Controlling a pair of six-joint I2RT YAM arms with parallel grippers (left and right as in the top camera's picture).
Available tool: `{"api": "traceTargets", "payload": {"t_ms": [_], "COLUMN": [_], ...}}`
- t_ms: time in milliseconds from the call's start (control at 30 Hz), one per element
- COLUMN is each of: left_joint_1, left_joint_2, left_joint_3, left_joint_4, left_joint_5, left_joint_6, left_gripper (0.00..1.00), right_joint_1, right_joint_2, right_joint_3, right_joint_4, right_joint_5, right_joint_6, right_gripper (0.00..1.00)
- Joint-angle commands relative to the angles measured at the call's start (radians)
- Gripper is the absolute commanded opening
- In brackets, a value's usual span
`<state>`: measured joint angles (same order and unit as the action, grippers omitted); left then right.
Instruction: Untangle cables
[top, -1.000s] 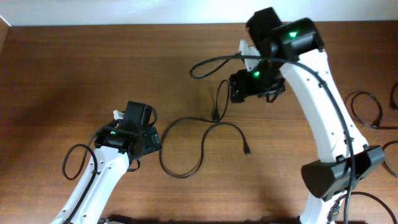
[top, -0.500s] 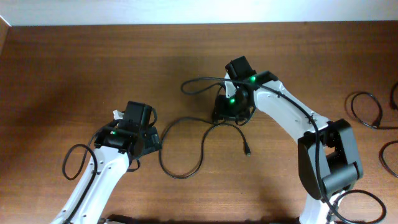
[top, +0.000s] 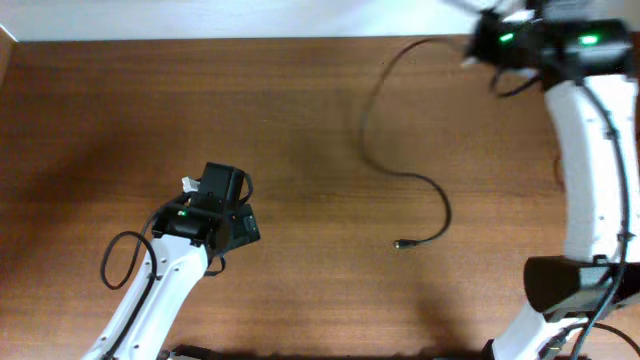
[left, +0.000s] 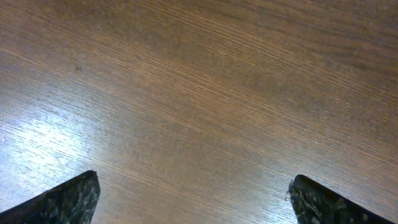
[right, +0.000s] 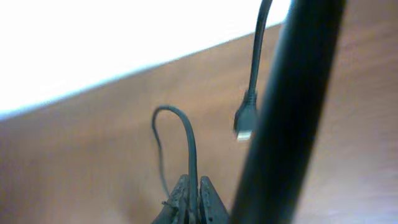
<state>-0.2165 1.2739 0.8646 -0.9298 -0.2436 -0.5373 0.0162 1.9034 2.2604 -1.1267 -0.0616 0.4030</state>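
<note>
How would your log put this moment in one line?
left gripper: open, empty, over table | right gripper: shut on cable, near table's far edge | cable: one loose strand, plug on table

The right arm (top: 585, 150) is swinging away from the middle of the table (top: 150, 110) toward the far right corner, and it is blurring as it goes. Its claw (right: 194, 190), pinched tight on a thin black cable (top: 366, 120), is dragging that strand up and outward. The loops that lay curled near the table's centre half a second ago are being pulled open into one long line trailing back to a plug (top: 399, 243). In the wrist view a silver-tipped plug (right: 244, 127) is now dangling beside the claw.
</note>
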Motion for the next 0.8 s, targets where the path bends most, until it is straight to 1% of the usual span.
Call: {"api": "traceTargets", "payload": {"t_ms": [0, 100, 167, 233, 300, 367, 467, 500, 667, 700, 733, 767], "left_joint_1": [0.003, 0.003, 0.003, 0.003, 0.003, 0.003, 0.003, 0.003, 0.003, 0.003, 0.003, 0.003], "left_joint_2": [0.001, 0.001, 0.001, 0.001, 0.001, 0.001, 0.001, 0.001, 0.001, 0.001, 0.001, 0.001], "left_joint_3": [0.000, 0.000, 0.000, 0.000, 0.000, 0.000, 0.000, 0.000, 0.000, 0.000, 0.000, 0.000], "left_joint_4": [0.001, 0.001, 0.001, 0.001, 0.001, 0.001, 0.001, 0.001, 0.001, 0.001, 0.001, 0.001], "left_joint_5": [-0.004, -0.004, -0.004, -0.004, -0.004, -0.004, -0.004, -0.004, -0.004, -0.004, -0.004, -0.004], "left_joint_6": [0.016, 0.016, 0.016, 0.016, 0.016, 0.016, 0.016, 0.016, 0.016, 0.016, 0.016, 0.016], "left_gripper": [0.99, 0.99, 0.99, 0.99, 0.99, 0.99, 0.99, 0.99, 0.99, 0.99, 0.99, 0.99], "right_joint_1": [-0.162, -0.321, -0.389, -0.417, -0.418, -0.418, -0.418, -0.418, -0.416, -0.416, -0.416, -0.416], "right_joint_2": [-0.018, -0.018, -0.018, -0.017, -0.010, 0.027, 0.101, 0.154, 0.335, 0.381, 0.412, 0.427], "right_joint_3": [0.087, 0.089, 0.089, 0.089, 0.088, 0.080, 0.071, 0.071, 0.066, 0.066, 0.066, 0.066], "right_joint_4": [0.048, 0.184, 0.306, 0.382, 0.427, 0.420, 0.351, 0.300, 0.158, 0.125, 0.102, 0.084], "right_joint_5": [0.089, 0.102, 0.181, 0.233, 0.235, 0.235, 0.235, 0.235, 0.227, 0.218, 0.158, 0.106], "right_joint_6": [-0.010, -0.003, -0.003, -0.007, -0.073, -0.078, -0.078, -0.078, -0.078, -0.078, -0.123, -0.155], "right_gripper": [0.04, 0.04, 0.04, 0.04, 0.04, 0.04, 0.04, 0.04, 0.04, 0.04, 0.04, 0.18]}}
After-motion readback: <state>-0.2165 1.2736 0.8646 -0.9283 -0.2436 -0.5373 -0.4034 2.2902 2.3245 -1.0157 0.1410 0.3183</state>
